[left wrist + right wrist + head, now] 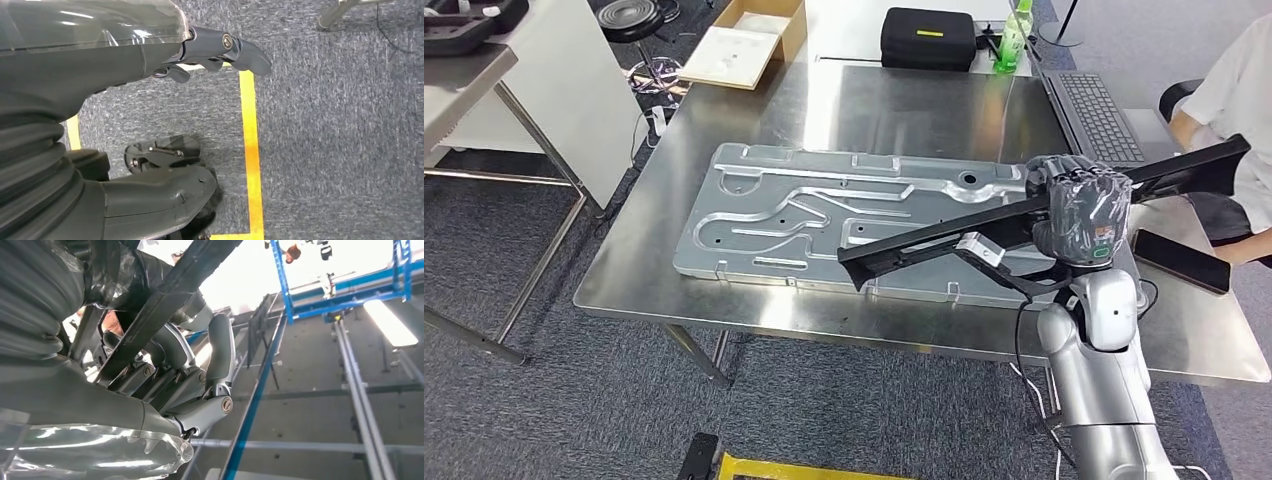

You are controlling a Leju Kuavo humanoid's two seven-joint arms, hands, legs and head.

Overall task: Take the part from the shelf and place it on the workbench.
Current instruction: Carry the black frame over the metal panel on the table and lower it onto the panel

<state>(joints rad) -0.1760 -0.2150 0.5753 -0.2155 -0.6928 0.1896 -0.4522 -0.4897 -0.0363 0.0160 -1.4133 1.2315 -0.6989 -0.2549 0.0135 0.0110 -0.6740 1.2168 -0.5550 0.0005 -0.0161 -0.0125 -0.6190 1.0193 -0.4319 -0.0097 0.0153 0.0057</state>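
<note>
A long black bar-shaped part (944, 238) hangs slanted above the steel workbench (724, 290), over a large silver stamped panel (824, 215). My right hand (1079, 210) grips this part near its middle, palm wrapped around it. In the right wrist view the same black part (165, 300) crosses my curled fingers (200, 385). My left hand (220, 47) hangs by my side above blue-grey carpet with its fingers apart and nothing in it.
A person in white (1224, 110) sits at the right end, beside a laptop (1099, 115) and a dark phone (1181, 261). A black case (929, 38), a green bottle (1014, 38) and a cardboard box (749, 40) stand at the far edge. Yellow floor tape (250, 150) runs below.
</note>
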